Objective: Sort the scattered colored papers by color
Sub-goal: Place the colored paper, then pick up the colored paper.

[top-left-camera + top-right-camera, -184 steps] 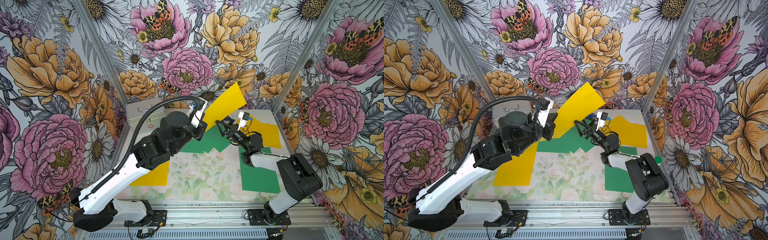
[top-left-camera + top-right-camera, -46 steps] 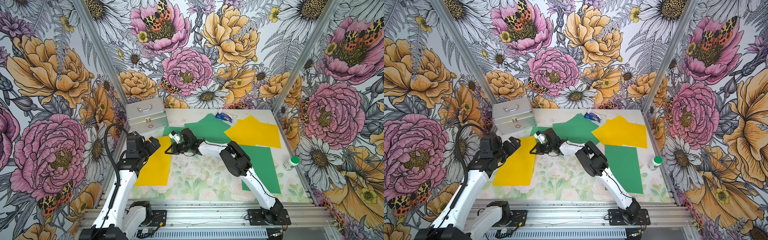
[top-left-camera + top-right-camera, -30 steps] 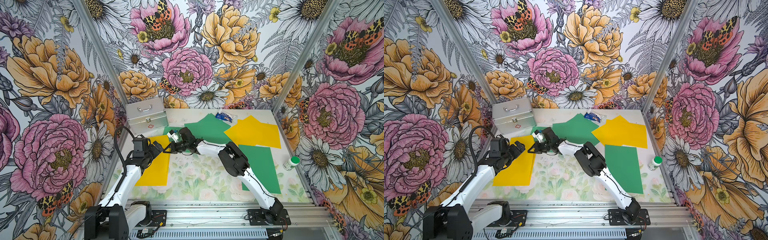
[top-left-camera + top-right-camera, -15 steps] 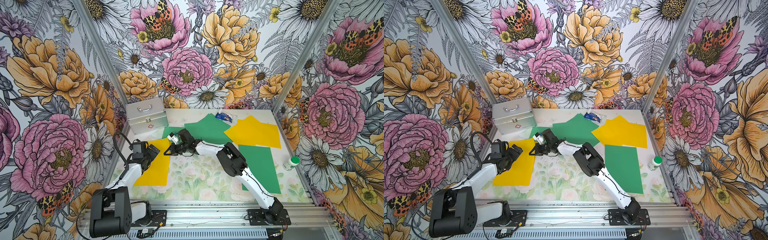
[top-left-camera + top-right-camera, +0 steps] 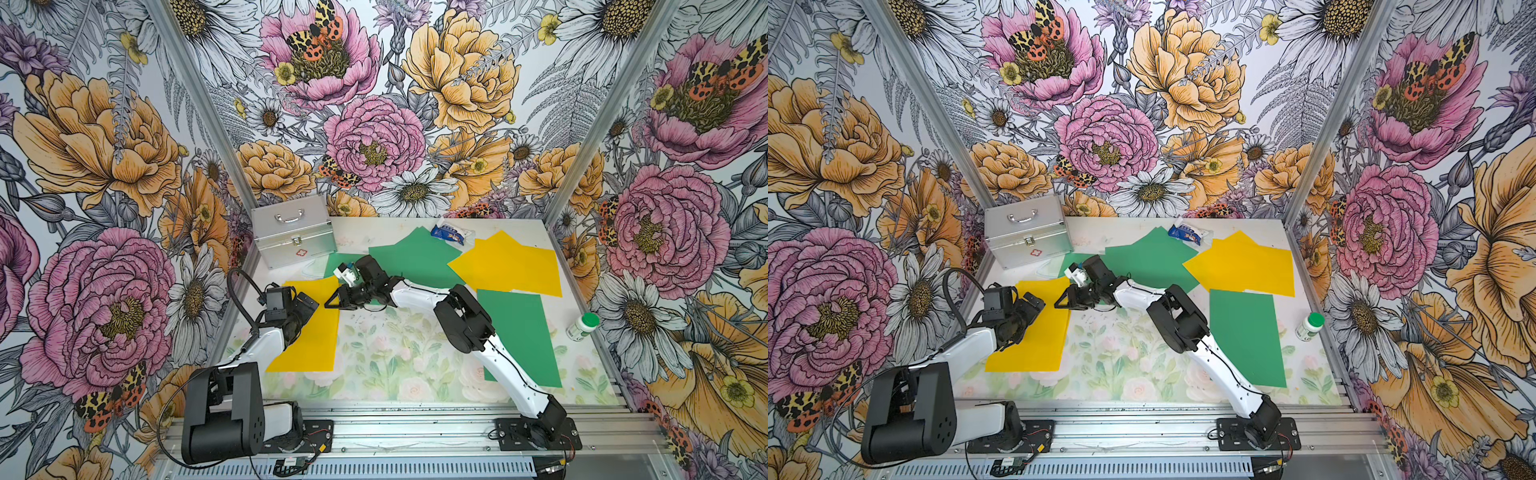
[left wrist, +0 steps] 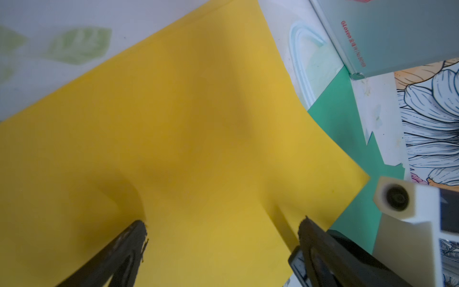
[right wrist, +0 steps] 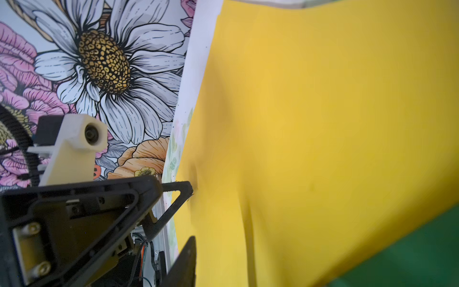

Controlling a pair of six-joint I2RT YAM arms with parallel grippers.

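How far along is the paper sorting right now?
Done: the left yellow sheets lie stacked. In hand: nothing; left gripper and right gripper stand open at that stack. Left: far yellow sheets, back green sheets and near green sheet lie apart, ungrouped.

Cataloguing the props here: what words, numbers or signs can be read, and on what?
"GLosen": red print on the silver case, left wrist view.
"No.B01", further digits unclear: same line; the characters between are blurred.
red cross sign: case front, in both top views.
blue-and-white packet, green-capped bottle: print too small to read.
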